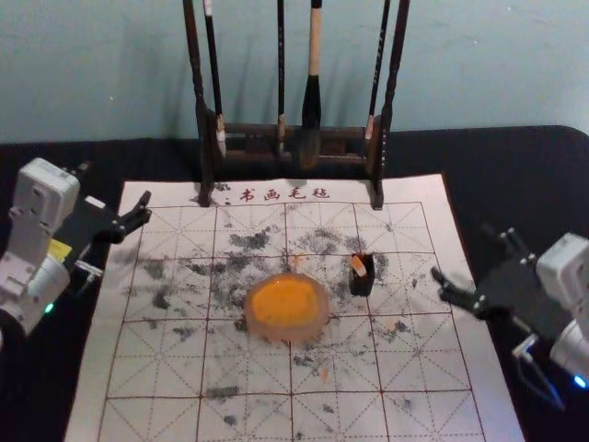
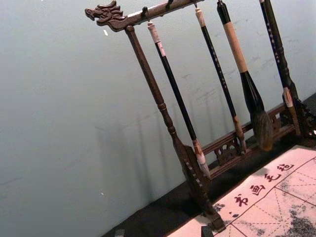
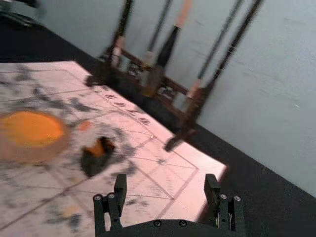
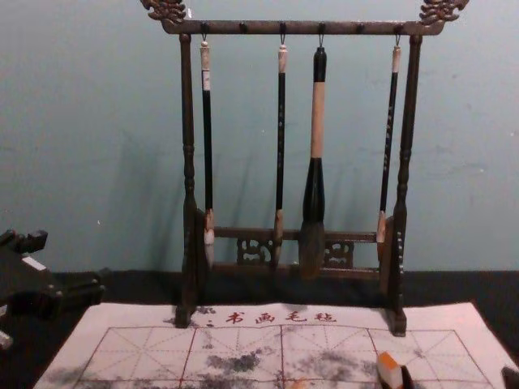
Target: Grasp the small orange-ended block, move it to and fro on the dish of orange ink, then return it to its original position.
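Observation:
The small orange-ended block [image 1: 359, 266] rests against a dark piece on the mat, right of the dish of orange ink [image 1: 286, 305]. Its light side and orange end [image 4: 388, 366] show low in the chest view. My right gripper [image 1: 467, 254] is right of the block, apart from it. In the right wrist view, the right gripper [image 3: 166, 183] has widely spaced fingers with nothing between them; the block [image 3: 98, 148] and ink dish [image 3: 32, 132] lie beyond. My left gripper [image 1: 115, 190] stands open and empty over the mat's left edge.
A dark wooden rack [image 1: 248, 145] with several hanging brushes stands at the mat's back edge, before the wall. The ink-stained, grid-lined mat [image 1: 166, 368] covers the middle of the black-covered table [image 1: 74, 161].

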{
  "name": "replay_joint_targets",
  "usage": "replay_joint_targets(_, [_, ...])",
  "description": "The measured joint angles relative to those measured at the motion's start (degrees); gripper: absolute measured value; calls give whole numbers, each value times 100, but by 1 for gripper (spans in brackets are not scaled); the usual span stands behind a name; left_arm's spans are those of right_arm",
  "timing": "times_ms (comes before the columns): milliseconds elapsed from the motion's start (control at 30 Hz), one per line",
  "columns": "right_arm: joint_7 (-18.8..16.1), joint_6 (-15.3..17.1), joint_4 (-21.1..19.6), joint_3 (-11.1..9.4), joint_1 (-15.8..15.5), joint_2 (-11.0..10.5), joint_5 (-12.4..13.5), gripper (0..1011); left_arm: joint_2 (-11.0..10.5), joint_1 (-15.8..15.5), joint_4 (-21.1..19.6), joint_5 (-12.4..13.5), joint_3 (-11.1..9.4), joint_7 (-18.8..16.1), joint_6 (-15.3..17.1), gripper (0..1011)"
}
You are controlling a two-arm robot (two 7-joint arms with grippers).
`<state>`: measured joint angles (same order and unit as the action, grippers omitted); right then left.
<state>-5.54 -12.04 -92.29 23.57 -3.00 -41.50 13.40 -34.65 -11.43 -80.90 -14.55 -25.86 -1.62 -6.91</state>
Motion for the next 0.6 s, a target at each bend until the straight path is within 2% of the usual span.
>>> replay_joint_targets(267, [-204, -176, -212, 170, -178, 1, -314, 1002, 0, 0, 0, 0, 0, 0, 0, 1001])
replay_joint_targets(467, [-277, -134, -209, 320, -100, 224, -581, 1002, 0, 0, 0, 0, 0, 0, 0, 1001])
replay_joint_targets(600, [-228, 43, -88, 414, 34, 502, -769, 1002, 0, 0, 0, 0, 0, 0, 0, 1001])
